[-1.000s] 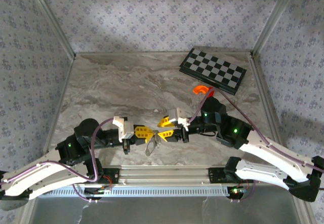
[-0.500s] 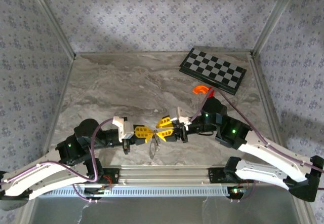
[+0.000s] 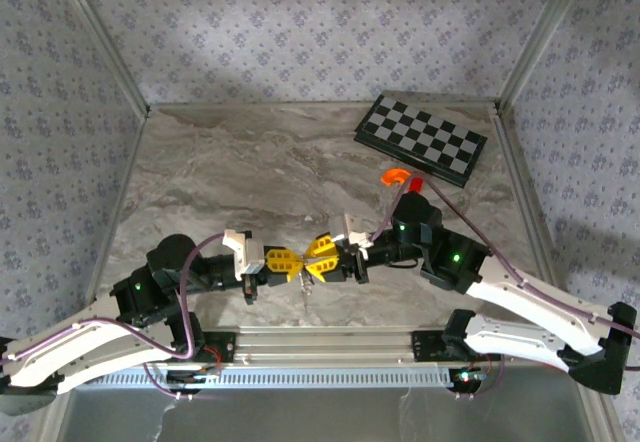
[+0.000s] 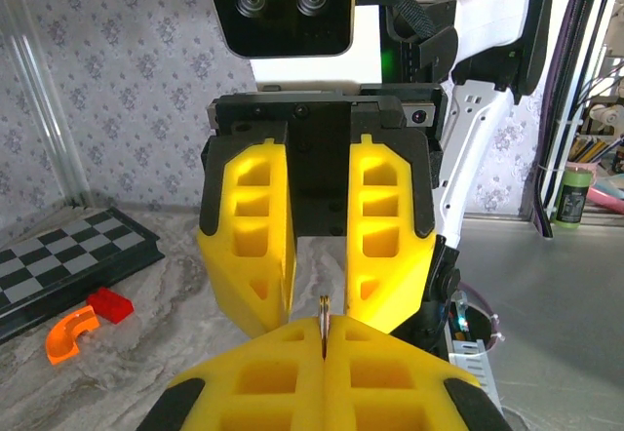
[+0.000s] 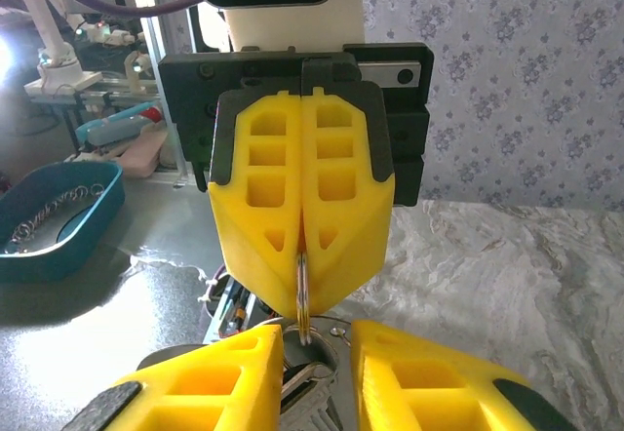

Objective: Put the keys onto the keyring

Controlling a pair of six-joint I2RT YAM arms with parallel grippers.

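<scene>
Clamping keyring: left pincer, fully closed.

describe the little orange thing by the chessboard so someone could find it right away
Start at the black-and-white chessboard lying at the far right of the marble table. Just off its near edge sit two small plastic pieces side by side. The orange piece is the curved, arch-shaped one; its neighbour, the red block, is straight-edged.

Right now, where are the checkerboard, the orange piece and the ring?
checkerboard (image 3: 420, 140), top external view, middle squares.
orange piece (image 3: 397, 173), top external view, its curve.
ring (image 4: 324, 306), left wrist view, upper edge.
</scene>
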